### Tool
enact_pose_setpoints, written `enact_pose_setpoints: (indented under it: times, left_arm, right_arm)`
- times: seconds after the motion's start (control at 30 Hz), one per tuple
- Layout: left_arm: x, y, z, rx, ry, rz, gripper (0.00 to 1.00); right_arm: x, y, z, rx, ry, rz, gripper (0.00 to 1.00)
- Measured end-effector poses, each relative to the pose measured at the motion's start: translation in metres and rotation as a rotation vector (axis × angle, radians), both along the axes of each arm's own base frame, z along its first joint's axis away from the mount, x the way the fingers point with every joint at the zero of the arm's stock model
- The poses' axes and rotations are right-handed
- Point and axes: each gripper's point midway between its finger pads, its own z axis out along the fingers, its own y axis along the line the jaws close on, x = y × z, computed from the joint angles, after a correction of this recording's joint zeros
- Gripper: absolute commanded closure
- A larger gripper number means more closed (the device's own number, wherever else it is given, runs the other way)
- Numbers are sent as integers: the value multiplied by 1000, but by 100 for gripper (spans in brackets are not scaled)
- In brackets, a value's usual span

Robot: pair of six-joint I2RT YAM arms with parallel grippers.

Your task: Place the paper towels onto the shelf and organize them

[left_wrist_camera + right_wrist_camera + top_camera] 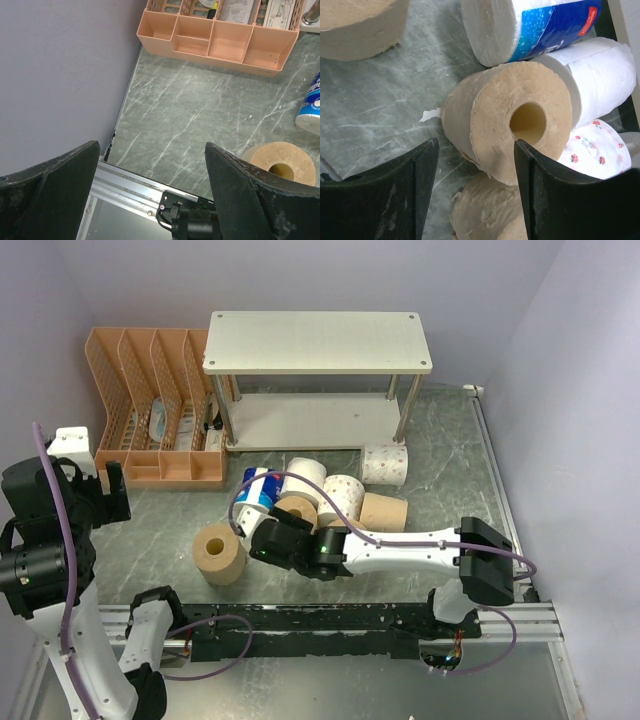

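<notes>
Right arm's closest here: its black gripper [475, 150] is part open, empty, right at the tan-brown paper towel roll [490, 120], hollow core facing it, on the marbled grey table [450, 460] before the off-white two-tier shelf [318, 340].

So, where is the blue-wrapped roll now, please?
In the top view, the blue-wrapped roll lies near the centre, left of a white roll, in front of the shelf.
</notes>
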Motion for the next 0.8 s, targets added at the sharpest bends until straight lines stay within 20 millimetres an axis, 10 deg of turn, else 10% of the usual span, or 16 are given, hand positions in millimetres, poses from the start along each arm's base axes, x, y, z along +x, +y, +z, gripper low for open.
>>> enact_pose_setpoints:
  times: [0.57, 0.8]
  left_arm:
    - [-2, 0, -26, 1, 60, -10, 2]
    - [0, 5, -32, 38, 80, -23, 2]
  right_arm:
    - [23, 9, -24, -39, 24, -38, 55]
    - [23, 13, -22, -28, 28, -44, 100]
